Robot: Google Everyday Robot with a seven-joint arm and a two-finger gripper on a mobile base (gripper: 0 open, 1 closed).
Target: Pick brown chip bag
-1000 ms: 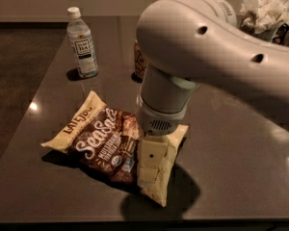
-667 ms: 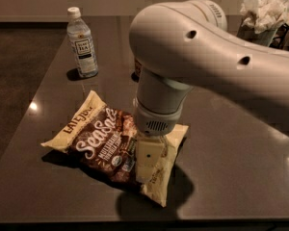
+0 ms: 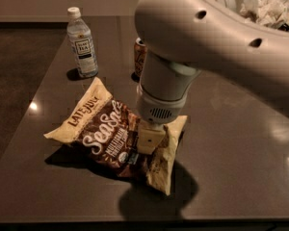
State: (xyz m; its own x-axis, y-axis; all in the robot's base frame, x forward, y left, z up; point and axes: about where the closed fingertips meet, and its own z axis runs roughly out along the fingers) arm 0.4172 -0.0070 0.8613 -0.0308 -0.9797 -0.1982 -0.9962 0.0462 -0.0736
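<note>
Arm [image 3: 216, 32] shifted only slightly since a second ago: the big pale link now fills more of the top of the view, and the wrist sits slightly higher. Bag's left end also rides a touch higher, with a wider shadow under it.

- Gripper [image 3: 151, 139]: pressed down into the right half of the brown chip bag [image 3: 101, 134], foil bunched up around it. Cannot tell whether it is clamped on the bag or merely resting in it; the wrist hides the contact.
- Bag position: near front edge of the dark table [image 3: 241, 167], lying at an angle, left end toward the clear water bottle [image 3: 82, 42], which is close by. Can [image 3: 140, 57] stands behind, half hidden by the wrist.
- White crumpled material [image 3: 269, 8] at far right corner.

Risks, judged:
- Grip sits toward one end, so the heavier free end may droop and slide out on the lift.
- Slick foil offers little to hold.
- Hard squeeze could crush chips or pop the seal.

Bag appearance: puffy, crinkled pillow shape; dark brown middle, cream-yellow ends; "Late July" lettering at upper end, white script across the centre.
</note>
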